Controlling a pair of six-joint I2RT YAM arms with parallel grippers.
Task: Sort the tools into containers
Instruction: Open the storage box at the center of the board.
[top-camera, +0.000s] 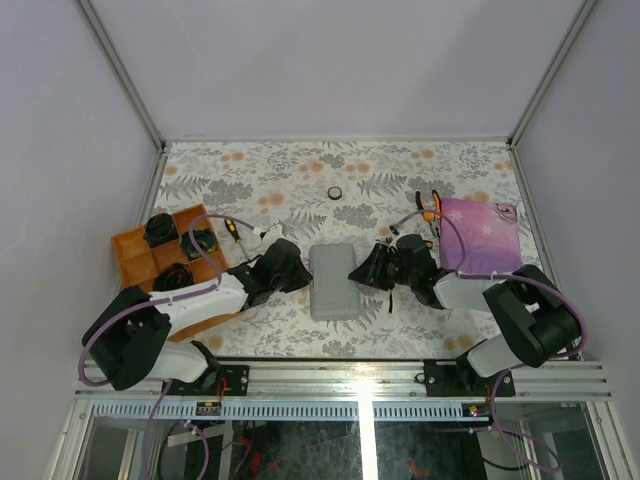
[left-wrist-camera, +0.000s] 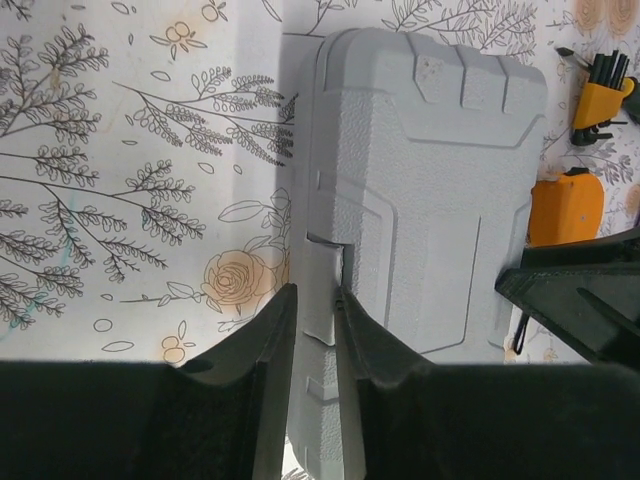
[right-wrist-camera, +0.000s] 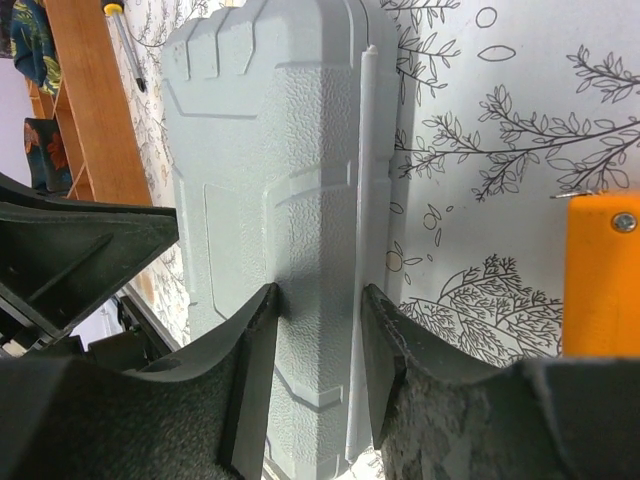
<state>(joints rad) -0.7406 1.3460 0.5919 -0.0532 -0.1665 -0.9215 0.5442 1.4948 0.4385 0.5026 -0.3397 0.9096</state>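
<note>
The grey tool case (top-camera: 333, 281) lies closed, no tools sorted. The left gripper (left-wrist-camera: 315, 330) pinches its latch; the right gripper (right-wrist-camera: 318, 330) straddles its hinge edge.

The tool case (top-camera: 333, 281) lies mid-worktop (top-camera: 300, 180), between the divided tray (top-camera: 140, 255) on the left and the cloth (top-camera: 480, 235) on the right; the tape ring (top-camera: 335, 193) sits behind it.

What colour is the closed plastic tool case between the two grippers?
Plain light grey plastic tool case, textured; clearest in the left wrist view.
</note>
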